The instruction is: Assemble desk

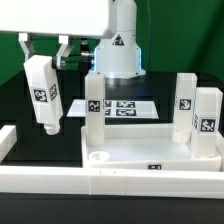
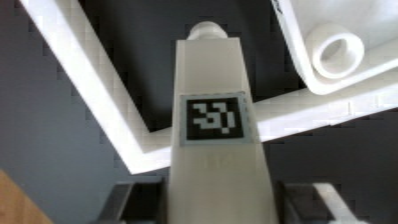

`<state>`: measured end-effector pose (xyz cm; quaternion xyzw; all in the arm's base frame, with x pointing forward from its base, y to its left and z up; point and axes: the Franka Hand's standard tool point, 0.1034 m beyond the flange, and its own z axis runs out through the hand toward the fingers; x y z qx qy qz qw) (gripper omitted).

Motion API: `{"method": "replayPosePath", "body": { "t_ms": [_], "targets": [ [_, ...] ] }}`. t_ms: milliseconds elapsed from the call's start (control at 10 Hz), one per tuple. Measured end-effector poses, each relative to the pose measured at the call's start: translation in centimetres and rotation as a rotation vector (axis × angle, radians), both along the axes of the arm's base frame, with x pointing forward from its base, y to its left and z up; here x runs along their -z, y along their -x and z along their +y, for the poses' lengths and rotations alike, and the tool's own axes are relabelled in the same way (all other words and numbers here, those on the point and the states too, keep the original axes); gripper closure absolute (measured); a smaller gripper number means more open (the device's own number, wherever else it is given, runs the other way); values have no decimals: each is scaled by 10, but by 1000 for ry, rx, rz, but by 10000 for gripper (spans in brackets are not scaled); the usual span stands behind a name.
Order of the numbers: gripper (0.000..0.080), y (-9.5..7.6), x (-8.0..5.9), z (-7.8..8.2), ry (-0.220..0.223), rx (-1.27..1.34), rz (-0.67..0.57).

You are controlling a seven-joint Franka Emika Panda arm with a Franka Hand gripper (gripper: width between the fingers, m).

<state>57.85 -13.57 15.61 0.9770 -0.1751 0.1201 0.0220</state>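
Observation:
The white tabletop (image 1: 150, 152) lies flat in the middle of the table with its raised rim up. Three white legs stand upright on it: one at its left back corner (image 1: 93, 108), two at its right side (image 1: 185, 100) (image 1: 207, 122). A round socket (image 1: 100, 157) shows at its front left corner. My gripper (image 1: 45, 52) is shut on a fourth tagged white leg (image 1: 42, 92), which hangs tilted in the air to the exterior view's left of the tabletop. In the wrist view the leg (image 2: 214, 120) runs out from between my fingers (image 2: 143, 198), with the tabletop corner and socket (image 2: 342, 48) beyond it.
The marker board (image 1: 122, 107) lies behind the tabletop by the robot base (image 1: 118, 55). A long white border rail (image 1: 60, 182) runs along the front and up the left side (image 1: 8, 140); its corner shows under the leg in the wrist view (image 2: 111, 110).

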Motion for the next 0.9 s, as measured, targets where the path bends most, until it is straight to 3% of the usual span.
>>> {"method": "replayPosePath", "body": {
  "t_ms": [300,500,700,900],
  "targets": [
    [509,-21,-13,32,21,-103,-33],
    [509,-21,-12,30,31,-96,-56],
    [509,-27,-16,30,83,-98,-169],
    [509,-26,-17,48,70,-113,-189]
  ]
}}
